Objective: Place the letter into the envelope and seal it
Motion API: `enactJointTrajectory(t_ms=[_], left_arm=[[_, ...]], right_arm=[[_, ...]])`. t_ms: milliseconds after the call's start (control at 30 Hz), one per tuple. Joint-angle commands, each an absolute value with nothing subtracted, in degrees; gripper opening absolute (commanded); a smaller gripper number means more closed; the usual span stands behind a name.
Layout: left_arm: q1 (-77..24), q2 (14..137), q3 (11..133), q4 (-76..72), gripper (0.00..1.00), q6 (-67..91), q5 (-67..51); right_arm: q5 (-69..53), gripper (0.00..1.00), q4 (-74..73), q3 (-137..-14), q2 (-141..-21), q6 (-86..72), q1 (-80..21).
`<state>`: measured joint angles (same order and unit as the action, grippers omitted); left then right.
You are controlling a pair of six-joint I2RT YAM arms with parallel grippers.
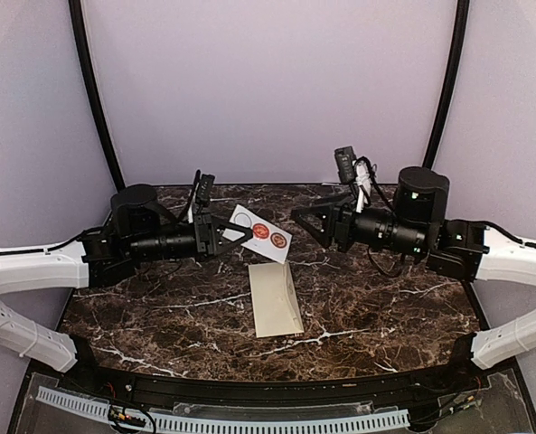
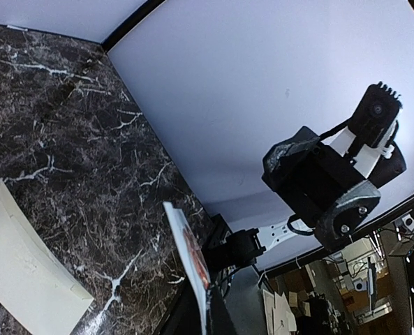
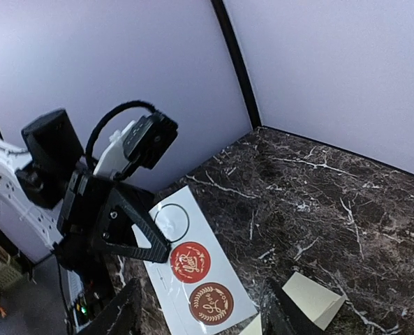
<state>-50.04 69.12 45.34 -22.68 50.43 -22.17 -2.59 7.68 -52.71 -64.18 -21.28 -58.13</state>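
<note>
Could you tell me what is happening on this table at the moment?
The left gripper is shut on one end of a white sticker sheet, holding it above the marble table. Two red round seals sit on it, beside an empty circle. The right gripper faces the sheet with jaws open, holding nothing. The cream envelope lies flat on the table below. The letter is not in sight; whether it is inside I cannot tell.
</note>
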Motion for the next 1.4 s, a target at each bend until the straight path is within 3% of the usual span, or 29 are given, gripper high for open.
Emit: enactJointTrajectory(t_ms=[0, 300, 600, 833, 967, 1367], left_arm=[[-50.01, 71.24, 48.99, -12.42, 0.00, 51.30, -27.89], [-49.96, 72.31, 49.75, -11.11, 0.00, 51.64, -32.97], [-49.95, 71.60, 48.54, -14.42, 0.00, 51.55, -35.82], [-49.96, 71.02, 47.93, -16.32, 0.00, 51.77, -37.17], [-50.01, 71.04, 47.75, -16.64, 0.00, 52.35, -37.49], [-49.98, 71.19, 47.81, -15.45, 0.00, 52.91, -37.51]], right_arm=[[-0.18, 0.51, -4.31, -58.76, -69.40, -8.99, -63.26], [-0.45, 0.43, -7.08, -63.76, -78.41, -4.84, -67.08], [-1.72, 0.40, -5.67, -63.19, -78.91, -5.19, -67.14], [-1.41, 0.32, -5.39, -63.04, -79.27, -5.27, -67.11], [-0.26, 0.23, -4.76, -62.55, -79.01, -5.27, -67.16], [8.22, 0.13, -2.92, -60.76, -76.97, -5.88, -67.20]])
